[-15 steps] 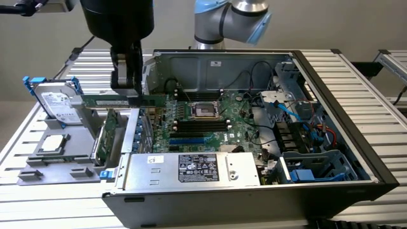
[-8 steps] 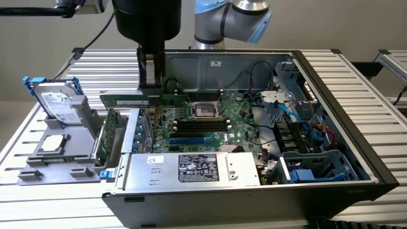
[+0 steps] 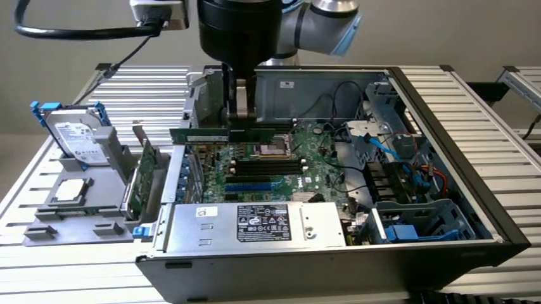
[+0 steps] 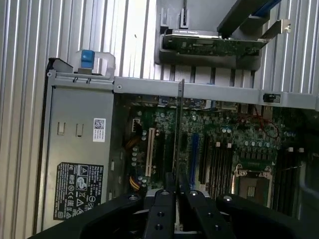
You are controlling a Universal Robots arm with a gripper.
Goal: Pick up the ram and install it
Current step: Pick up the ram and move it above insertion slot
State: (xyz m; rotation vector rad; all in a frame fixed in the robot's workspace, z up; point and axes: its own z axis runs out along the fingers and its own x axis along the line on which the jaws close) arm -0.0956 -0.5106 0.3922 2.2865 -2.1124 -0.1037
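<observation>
The ram (image 3: 222, 135) was held on edge in the gripper (image 3: 242, 124) over the open computer case (image 3: 473, 190), level and lengthwise across the exterior view, apart from the black memory slots (image 3: 266, 166) on the motherboard (image 3: 317, 161) and running roughly the same way as they do. The fingers (image 3: 242, 104) were closed on it, pinching its upper edge from both flat faces. The grip sat somewhat toward the exterior view's right of the stick's middle, so the longer free end reached toward that view's left and a shorter end stuck out on the other side. In the wrist view the ram (image 4: 178, 124) appeared edge-on as a thin line running straight out from between the two dark fingertips of the gripper (image 4: 177, 183), with the motherboard (image 4: 234, 144) behind it. The CPU socket (image 3: 275, 149) lay just below the ram's right end in the exterior view. Outside the case, on the exterior view's left, a hard drive (image 3: 78, 136) with blue rails and a green expansion card (image 3: 146, 172) stood in a grey holder (image 3: 76, 215) on the slatted table (image 3: 498, 126).
</observation>
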